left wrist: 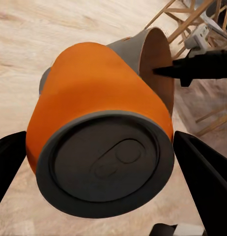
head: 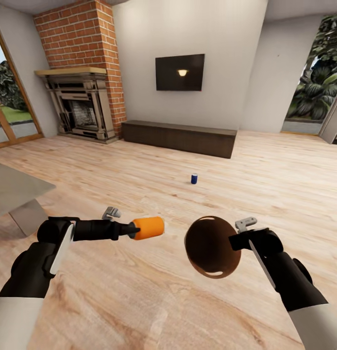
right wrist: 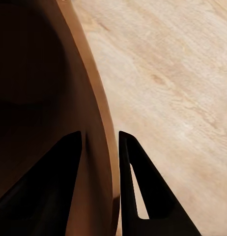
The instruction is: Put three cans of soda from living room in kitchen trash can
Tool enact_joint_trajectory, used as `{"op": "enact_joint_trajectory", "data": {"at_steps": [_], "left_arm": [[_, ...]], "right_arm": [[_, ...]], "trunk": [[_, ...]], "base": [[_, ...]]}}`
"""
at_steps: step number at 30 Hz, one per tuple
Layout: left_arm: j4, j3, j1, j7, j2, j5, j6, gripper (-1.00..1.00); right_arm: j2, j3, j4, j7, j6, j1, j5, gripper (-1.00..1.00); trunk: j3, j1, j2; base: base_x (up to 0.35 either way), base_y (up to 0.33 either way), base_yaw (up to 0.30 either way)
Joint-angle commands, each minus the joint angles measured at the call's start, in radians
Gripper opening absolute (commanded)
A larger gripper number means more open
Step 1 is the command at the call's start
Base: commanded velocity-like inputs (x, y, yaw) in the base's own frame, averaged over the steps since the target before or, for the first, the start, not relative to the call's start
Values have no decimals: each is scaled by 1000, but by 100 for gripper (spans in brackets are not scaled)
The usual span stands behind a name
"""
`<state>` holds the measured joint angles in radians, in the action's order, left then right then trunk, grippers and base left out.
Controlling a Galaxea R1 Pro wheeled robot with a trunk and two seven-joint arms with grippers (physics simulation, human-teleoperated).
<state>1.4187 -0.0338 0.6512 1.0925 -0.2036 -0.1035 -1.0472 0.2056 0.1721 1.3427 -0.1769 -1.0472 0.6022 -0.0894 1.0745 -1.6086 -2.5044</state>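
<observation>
1. The left gripper (head: 137,229) has an orange can (head: 149,227) pinched between its fingers (left wrist: 204,184); the can lies on its side in the air above the wooden floor (head: 139,301), and the left wrist view looks at its grey top (left wrist: 104,163) with a dark finger on either side.
2. The right gripper (right wrist: 99,142) is clamped on the rim of the bin (head: 211,246); one finger (right wrist: 42,189) sits inside the coppery wall, the other outside, with the wall nipped between them.
3. The bin hangs off the floor, tilted so its brown inside faces the camera; it is just beside the orange can, with a gap between the two in the head view.
4. From the left wrist, the bin's grey outside and brown mouth (left wrist: 157,64) show right behind the can.
5. Further out, a blue can (head: 193,178) stands upright on the floor, well apart from both arms.
6. Behind it a long dark cabinet (head: 180,137) runs along the wall under the TV (head: 179,72); the brick fireplace (head: 83,104) stands beside it.
7. A grey table (head: 15,187) edge shows near the left arm.
</observation>
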Motion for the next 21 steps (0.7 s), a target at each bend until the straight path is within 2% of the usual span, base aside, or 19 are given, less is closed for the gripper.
{"op": "enact_joint_trajectory", "data": {"at_steps": [1, 5, 9, 16, 20, 21], "left_arm": [[1, 0, 0, 11, 0, 3, 0, -100], [5, 0, 0, 64, -1, 3, 0, -100], [7, -2, -1, 110, 4, 4, 0, -100], [44, -8, -1, 127, 16, 2, 0, -100], [56, -10, -1, 128, 17, -20, 0, -100], [59, -12, -1, 128, 16, -35, 0, -100]], "right_arm": [[-1, 2, -5, 1, 0, 1, 2, -100], [-5, 13, -27, 1, 0, 1, 2, -100], [-17, 47, -57, 1, 0, 2, 2, -100], [-49, 63, -131, 2, 0, 5, 1, -100], [-53, 64, -149, 3, 0, 6, 0, -100], [-54, 64, -159, 3, 0, 7, 0, -100]], "trunk": [[-4, 0, 0], [-8, 1, 0], [-8, 1, 0], [-8, 1, 0], [-8, 1, 0], [-8, 1, 0]], "base": [[0, 0, 0], [0, 0, 0], [0, 0, 0], [0, 0, 0], [0, 0, 0], [0, 0, 0]]}}
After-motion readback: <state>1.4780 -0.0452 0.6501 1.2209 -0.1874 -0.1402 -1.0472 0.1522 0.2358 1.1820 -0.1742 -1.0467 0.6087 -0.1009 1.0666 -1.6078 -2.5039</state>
